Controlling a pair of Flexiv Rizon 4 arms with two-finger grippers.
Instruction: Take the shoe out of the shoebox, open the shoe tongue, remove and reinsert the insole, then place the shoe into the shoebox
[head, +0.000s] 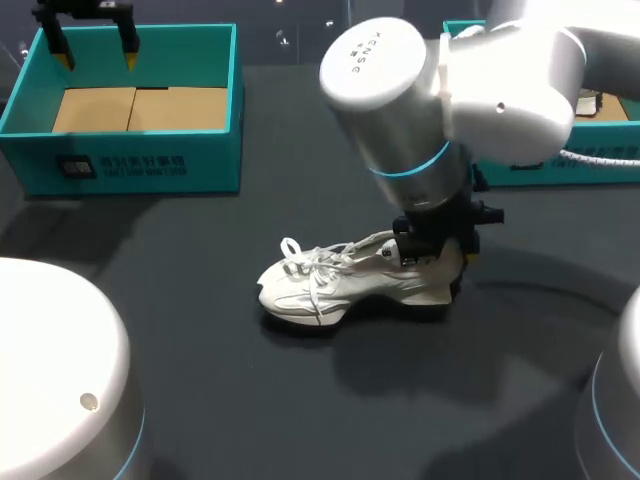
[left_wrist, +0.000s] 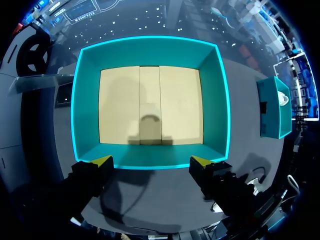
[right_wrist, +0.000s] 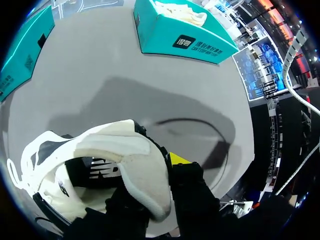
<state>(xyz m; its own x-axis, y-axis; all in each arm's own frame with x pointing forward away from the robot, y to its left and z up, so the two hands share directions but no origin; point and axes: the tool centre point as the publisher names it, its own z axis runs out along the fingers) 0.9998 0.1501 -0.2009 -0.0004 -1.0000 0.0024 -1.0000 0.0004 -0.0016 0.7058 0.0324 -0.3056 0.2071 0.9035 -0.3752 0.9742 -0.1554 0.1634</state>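
Note:
A white lace-up shoe (head: 340, 285) is held a little above the dark table, toe toward my left side. My right gripper (head: 437, 262) is at its heel, shut on the heel collar. In the right wrist view one yellow fingertip (right_wrist: 179, 159) presses the outside of the heel wall (right_wrist: 135, 155); the other finger is inside the shoe and mostly hidden. The teal shoebox (head: 215, 165) sits at the back left, holding nothing on its cardboard floor. My left gripper (head: 95, 48) hangs open above it, with the box wall (left_wrist: 150, 50) ahead of its spread fingers (left_wrist: 102, 161).
A second teal box (head: 560, 170) stands at the back right, behind my right arm; the right wrist view shows this second box (right_wrist: 185, 35) with another white shoe (right_wrist: 180, 12) inside. Bare table lies in front of the shoe and between the two boxes.

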